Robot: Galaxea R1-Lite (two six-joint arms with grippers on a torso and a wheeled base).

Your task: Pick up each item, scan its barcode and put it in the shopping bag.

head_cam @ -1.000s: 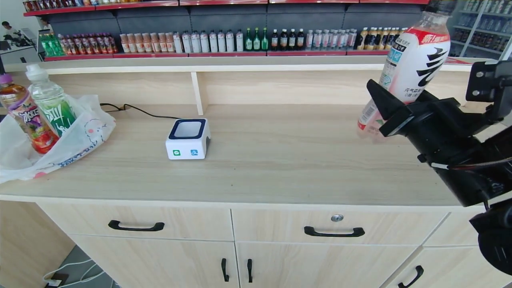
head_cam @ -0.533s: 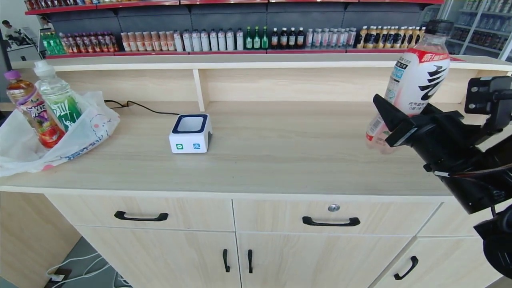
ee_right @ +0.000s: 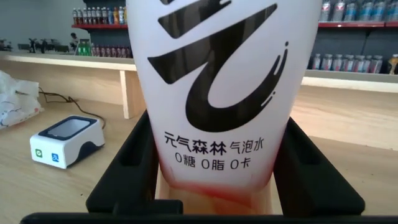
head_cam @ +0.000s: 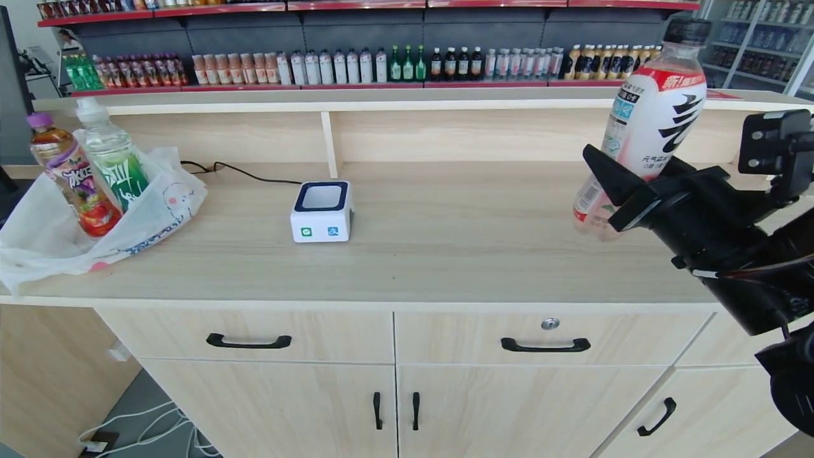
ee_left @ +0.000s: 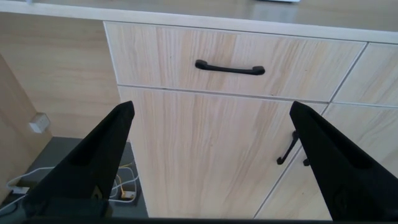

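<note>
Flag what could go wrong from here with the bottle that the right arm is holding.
1. The right claw grips the tilted bottle low on its body, so the tall upper part might pivot or slip in transit.
2. Its barcode sits beside a claw finger, which could block the read at the scanner.
3. The shopping bag already holds two leaning bottles; adding a third may topple them.
</note>
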